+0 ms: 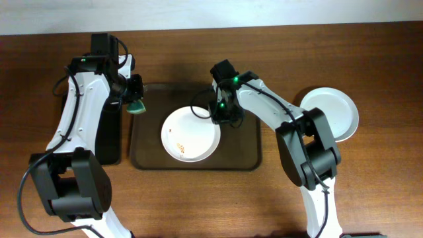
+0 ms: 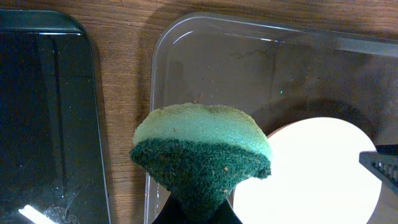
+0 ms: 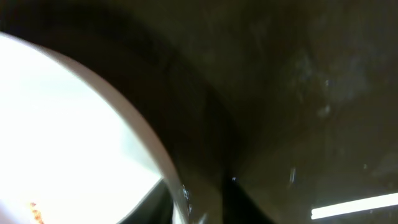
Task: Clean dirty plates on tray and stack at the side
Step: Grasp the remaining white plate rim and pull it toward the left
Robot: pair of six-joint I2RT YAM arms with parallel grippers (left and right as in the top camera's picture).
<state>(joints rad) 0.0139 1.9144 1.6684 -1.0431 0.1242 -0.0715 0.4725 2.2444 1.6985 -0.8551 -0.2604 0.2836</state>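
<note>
A: Which one is being worked on?

B: The round white shallow plate [image 1: 190,134] lying flat in the large dark-brown rectangular tray [image 1: 251,162], mid-bench and nearer the far edge. It has small brown-orange smears [image 1: 180,145] on the side toward the near edge; the rest looks clean and glossy.

A: And the jaws?

B: The left jaws are clamped on a wedge of sponge [image 2: 202,149], pale green foam over a dark green scouring face. It hangs above the tray's far-left corner, just clear of the plate. The right jaws sit at the plate's far-right rim with 1 finger on either side of the edge. I cannot tell whether they are pinching it or only straddling it.

A: How should the wipe go?

B: I'd pin that rim firmly first, so the plate can't skate on the slick tray. Then bring the scouring face down flat and sweep across to the smears, which lie on the near-left side of the plate. Press lightly; too much could tip the shallow plate.

A: Afterwards?

B: It goes onto the pale white plates [image 1: 330,112] near the right edge, seemingly 2 stacked. The narrow black tray [image 1: 109,139] by the left edge plays no part
</note>
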